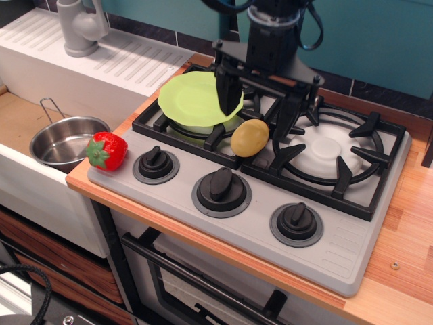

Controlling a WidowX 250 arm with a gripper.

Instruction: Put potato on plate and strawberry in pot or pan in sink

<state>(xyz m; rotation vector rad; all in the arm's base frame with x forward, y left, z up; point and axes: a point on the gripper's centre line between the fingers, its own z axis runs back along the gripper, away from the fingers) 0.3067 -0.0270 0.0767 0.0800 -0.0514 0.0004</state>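
Note:
The yellowish-tan potato point(249, 137) lies on the stove between the two burner grates, at their front. My gripper point(256, 110) hangs just behind and above it, open, one black finger point(226, 95) in front of the plate's right edge, the other point(285, 118) to the potato's right. The lime-green plate point(193, 99) rests on the left burner grate. The red strawberry point(107, 150) sits at the stove's front left corner. The steel pot point(62, 141) stands in the sink point(27, 183), just left of the strawberry.
Three black knobs point(221, 189) line the stove front. The right burner grate point(335, 159) is bare. A grey faucet point(80, 26) and ribbed white drainboard point(122, 57) are at the back left. The wooden counter edge point(406, 257) runs along the right.

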